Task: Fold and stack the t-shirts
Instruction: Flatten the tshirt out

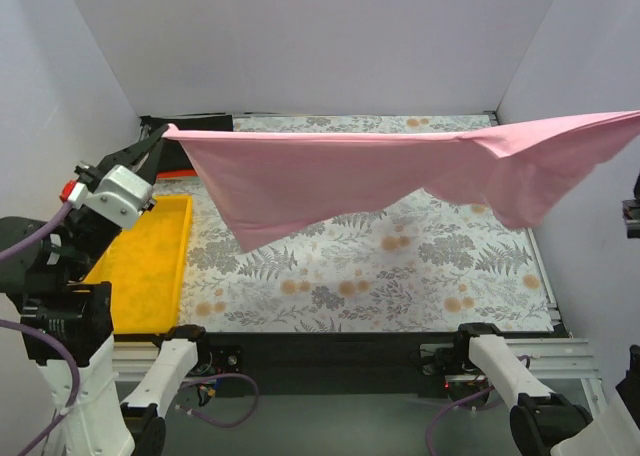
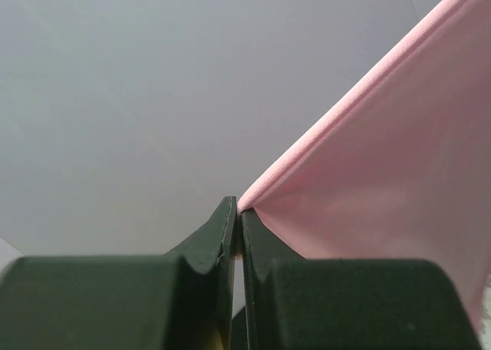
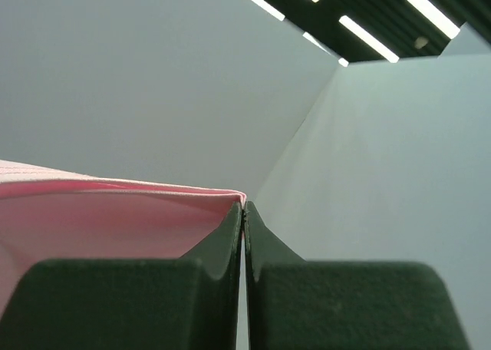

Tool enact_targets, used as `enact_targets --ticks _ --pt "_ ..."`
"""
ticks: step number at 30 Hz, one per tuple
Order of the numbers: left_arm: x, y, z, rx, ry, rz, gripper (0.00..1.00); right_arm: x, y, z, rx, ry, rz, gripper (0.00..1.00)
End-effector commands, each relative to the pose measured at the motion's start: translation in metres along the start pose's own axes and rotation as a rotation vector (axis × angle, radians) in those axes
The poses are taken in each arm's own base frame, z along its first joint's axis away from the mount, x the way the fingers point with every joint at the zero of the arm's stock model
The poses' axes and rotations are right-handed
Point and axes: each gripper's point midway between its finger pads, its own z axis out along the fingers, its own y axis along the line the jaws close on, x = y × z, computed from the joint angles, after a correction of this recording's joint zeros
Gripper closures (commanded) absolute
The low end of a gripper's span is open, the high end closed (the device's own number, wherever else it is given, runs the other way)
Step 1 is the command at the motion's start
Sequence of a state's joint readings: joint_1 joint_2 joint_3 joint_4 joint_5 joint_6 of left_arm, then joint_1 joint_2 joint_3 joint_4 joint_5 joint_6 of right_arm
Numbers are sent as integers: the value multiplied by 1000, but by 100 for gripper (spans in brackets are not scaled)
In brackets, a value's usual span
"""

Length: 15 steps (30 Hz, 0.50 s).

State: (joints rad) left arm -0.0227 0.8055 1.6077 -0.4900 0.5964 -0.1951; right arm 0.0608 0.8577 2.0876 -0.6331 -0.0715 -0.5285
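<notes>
Pink shirt (image 1: pixel 330 176) hangs stretched between left gripper (image 2: pixel 236 204) and right gripper (image 3: pixel 244 200), both pinched shut on its edge, apparently to spread it flat for folding.

We see a plain light pink t-shirt (image 1: pixel 330 176) with no print. The tabletop cloth (image 1: pixel 380 286) is pale grey, patterned with darker grey ferns and orange blossoms. The tray (image 1: pixel 140 266) is bright yellow. The walls (image 1: pixel 320 36) are plain white. The arms (image 1: pixel 500 361) are white and black, and their cables (image 1: pixel 30 236) are purple.
</notes>
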Motion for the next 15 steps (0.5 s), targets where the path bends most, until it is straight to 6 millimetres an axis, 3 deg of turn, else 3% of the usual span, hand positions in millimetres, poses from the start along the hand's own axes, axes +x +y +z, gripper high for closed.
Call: enact_targets --ticks 1,3,6,7,8,11,12,13,14,15 --pt "-2 23 7 -85 17 -11 100 -16 -20 15 70 -53 -42 99" --pt "-8 31 8 -108 24 -16 100 -14 -19 26 60 -58 -64 99" --pt "12 30 19 -81 75 -36 100 2 -9 45 28 -49 -95 99" --pt "17 29 21 -75 85 -36 100 19 0 55 4 -17 -96 99" --pt "25 28 23 -70 101 -37 100 24 4 61 -10 -21 -111 99" --pt "60 26 35 -55 177 -64 100 66 33 82 -93 38 -108 99" --pt "82 19 39 -29 226 -88 100 77 40 84 -113 50 -109 99" --pt "91 14 41 -1 242 -82 100 84 50 87 -145 44 -106 99" --pt "103 6 42 28 267 -95 100 118 73 92 -208 101 -93 99" --pt "129 -7 43 65 311 -121 100 129 83 90 -239 110 -93 99"
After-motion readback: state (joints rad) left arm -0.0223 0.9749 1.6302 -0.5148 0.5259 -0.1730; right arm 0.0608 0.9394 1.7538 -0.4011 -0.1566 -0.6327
